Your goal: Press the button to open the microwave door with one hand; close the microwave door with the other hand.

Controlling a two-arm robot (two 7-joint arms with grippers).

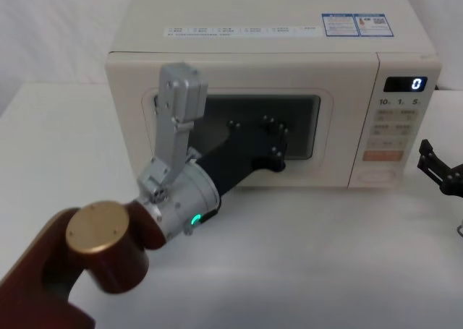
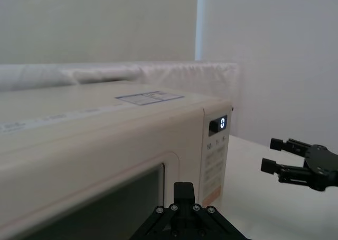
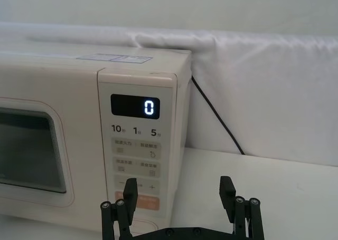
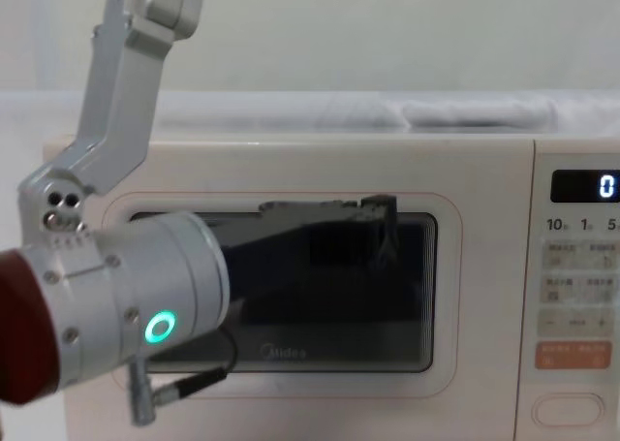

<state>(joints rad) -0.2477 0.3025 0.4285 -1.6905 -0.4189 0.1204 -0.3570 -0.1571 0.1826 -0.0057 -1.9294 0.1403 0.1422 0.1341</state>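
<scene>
My left gripper (image 1: pixel 278 144) sits against the microwave door (image 1: pixel 239 137), which is shut; my right gripper (image 1: pixel 440 170) hovers, fingers spread, just beside the microwave (image 1: pixel 271 90). The display (image 1: pixel 405 84) reads 0.

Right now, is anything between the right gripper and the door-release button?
Nothing visible. The right gripper, fingers open, hovers to the right of the control panel, and the button at the panel's bottom is uncovered. The left gripper is over at the door window.

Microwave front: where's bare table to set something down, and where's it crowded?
Bare table lies in front of the microwave, between the left gripper and the right gripper. More bare table sits left of the oven. It is crowded at the microwave door, where the left gripper sits, and beside the control panel near the right gripper.
</scene>
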